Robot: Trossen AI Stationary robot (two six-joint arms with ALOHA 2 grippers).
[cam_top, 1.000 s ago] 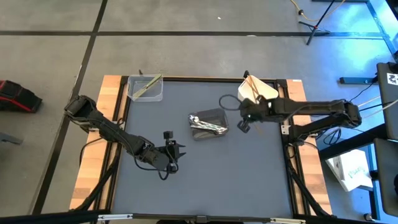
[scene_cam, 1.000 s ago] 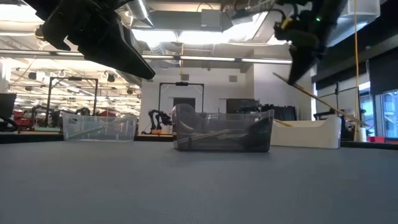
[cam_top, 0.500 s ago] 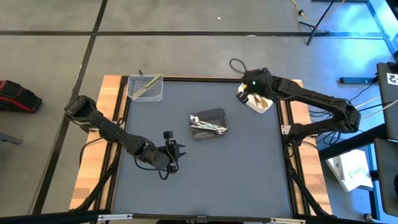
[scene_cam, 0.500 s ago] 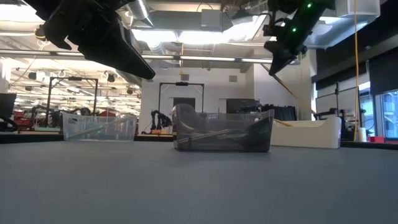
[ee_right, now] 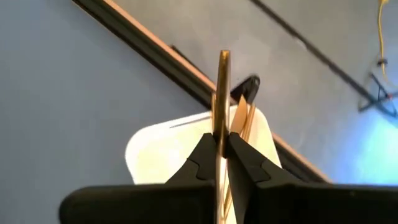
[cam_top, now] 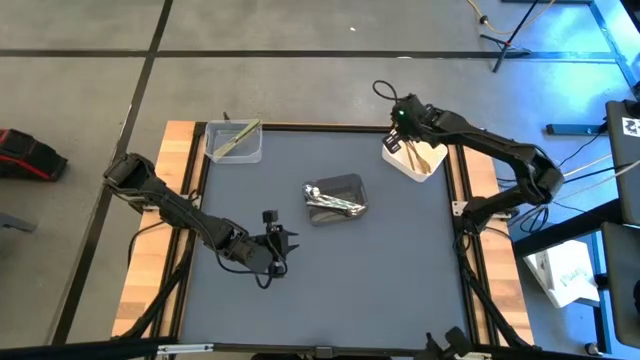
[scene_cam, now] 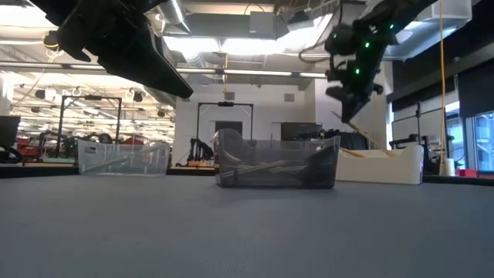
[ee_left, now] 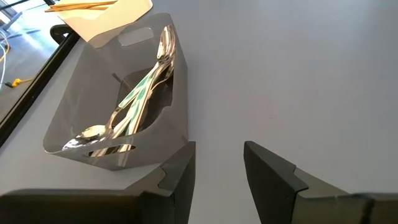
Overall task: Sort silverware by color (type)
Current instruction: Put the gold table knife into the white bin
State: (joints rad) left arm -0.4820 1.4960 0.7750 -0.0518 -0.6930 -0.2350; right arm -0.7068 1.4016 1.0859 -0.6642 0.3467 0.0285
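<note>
At upper left of the high view, the clear tub (cam_top: 234,141) is holding a pale green utensil (cam_top: 235,140). Lower left of centre, the left gripper (cam_top: 283,246) is waiting above bare table (cam_top: 330,290), its fingers spread with nothing between them. In the middle, the grey tub (cam_top: 335,196) is holding the silver utensils (cam_top: 333,203); the left wrist view is showing what looks like a green handle among them, though that may be a reflection. At upper right, the right gripper (cam_top: 402,142) is hanging over the white tub (cam_top: 425,169), pinching a tan wooden utensil (ee_right: 223,93) edge-on between its fingers, with more tan pieces (ee_right: 244,118) already lying in the tub below.

The step in hand is judged to be dropping this wooden piece into the white tub. Doing it well means keeping the utensil's full length inside the tub's rim, lowering until its free end is near the pieces below, then releasing, so it is not bouncing out or resting across the rim.
</note>
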